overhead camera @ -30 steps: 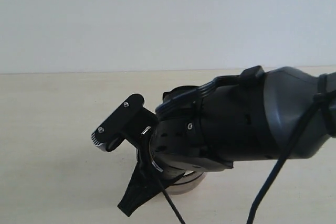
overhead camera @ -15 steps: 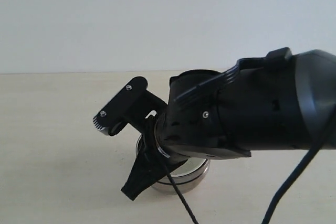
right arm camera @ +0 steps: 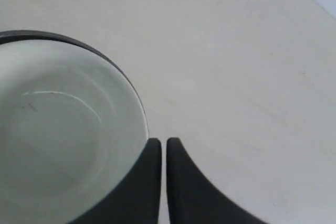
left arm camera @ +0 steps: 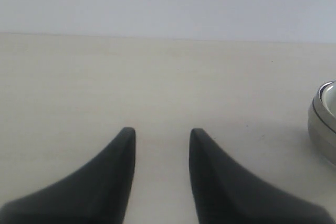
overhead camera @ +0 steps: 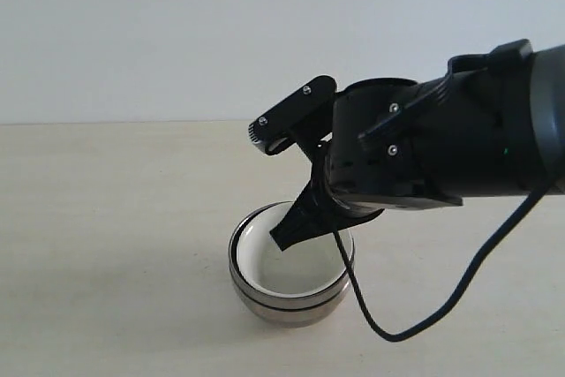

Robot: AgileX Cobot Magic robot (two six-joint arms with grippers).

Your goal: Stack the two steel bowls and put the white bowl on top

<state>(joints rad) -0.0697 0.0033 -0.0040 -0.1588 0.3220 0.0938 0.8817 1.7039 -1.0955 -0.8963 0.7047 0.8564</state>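
Note:
The two steel bowls (overhead camera: 287, 305) sit nested on the table, a dark seam between them. The white bowl (overhead camera: 291, 273) rests inside the top one. My right gripper (overhead camera: 282, 237) hangs just above the stack's far rim, its black fingers pointing down, touching nothing. In the right wrist view the right gripper (right arm camera: 163, 141) is shut with only a thin slit and nothing held, beside the white bowl (right arm camera: 58, 129) and its dark steel rim (right arm camera: 68, 38). My left gripper (left arm camera: 160, 131) stands open over bare table, with the steel bowls (left arm camera: 321, 132) off to one side. The exterior view does not show it.
The right arm's bulky black wrist (overhead camera: 441, 143) fills the right side of the exterior view, and its cable (overhead camera: 415, 324) loops down in the air in front of the stack's right side. A pale wooden tabletop (overhead camera: 106, 245) spreads all round under a white wall.
The right arm has risen and drawn back to the right, uncovering the stack. Its fingers, low beside the bowls before, now hang above the rim.

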